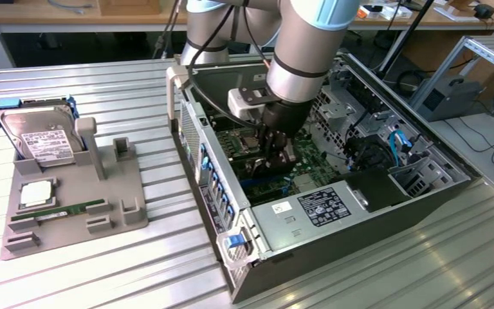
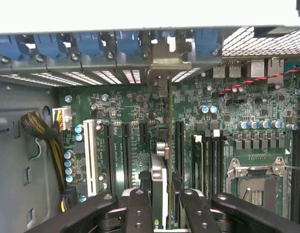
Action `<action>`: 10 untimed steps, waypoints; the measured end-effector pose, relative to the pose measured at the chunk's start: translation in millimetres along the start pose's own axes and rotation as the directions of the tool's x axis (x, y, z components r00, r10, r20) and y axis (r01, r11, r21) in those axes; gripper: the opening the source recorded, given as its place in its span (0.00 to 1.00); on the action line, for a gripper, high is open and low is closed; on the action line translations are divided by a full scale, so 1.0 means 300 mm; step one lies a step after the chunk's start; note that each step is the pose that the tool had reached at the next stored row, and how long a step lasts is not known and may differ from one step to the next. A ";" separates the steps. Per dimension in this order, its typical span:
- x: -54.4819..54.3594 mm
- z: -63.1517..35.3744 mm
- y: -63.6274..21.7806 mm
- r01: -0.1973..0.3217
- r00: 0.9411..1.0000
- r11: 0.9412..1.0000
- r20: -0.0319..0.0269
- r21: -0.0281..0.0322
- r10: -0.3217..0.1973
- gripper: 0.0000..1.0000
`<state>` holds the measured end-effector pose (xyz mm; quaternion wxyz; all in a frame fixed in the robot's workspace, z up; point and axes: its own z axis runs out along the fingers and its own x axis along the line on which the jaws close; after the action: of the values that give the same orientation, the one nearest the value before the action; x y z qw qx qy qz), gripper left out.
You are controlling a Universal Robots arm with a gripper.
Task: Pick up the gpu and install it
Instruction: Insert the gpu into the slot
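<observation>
Inside the open black computer case [image 1: 350,193], the black jaws are gripping the thin upright gpu card [image 2: 159,187] edge-on over the green motherboard [image 2: 135,111].

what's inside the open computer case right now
Inside the case: the green motherboard, an empty CPU socket, a power supply, and the gripper with the gpu edge-on between its fingers, over the slots. The slot beneath is covered.

Ribbed, dull-shining metal table [image 1: 101,257]; matt grey plastic tray [image 1: 118,212]; glossy green circuit board [image 2: 135,116]; matt black gripper [image 2: 162,199].
</observation>
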<state>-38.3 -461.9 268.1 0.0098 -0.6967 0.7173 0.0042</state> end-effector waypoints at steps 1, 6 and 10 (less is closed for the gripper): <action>0.000 0.000 -0.002 0.000 1.000 1.000 0.000 0.000 0.000 0.27; 0.000 0.009 -0.018 0.000 1.000 1.000 0.000 -0.003 0.000 0.27; 0.000 0.010 -0.016 0.000 1.000 1.000 0.000 -0.003 0.000 0.27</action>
<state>-33.5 -461.9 265.0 0.0087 -0.6967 0.7173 0.0051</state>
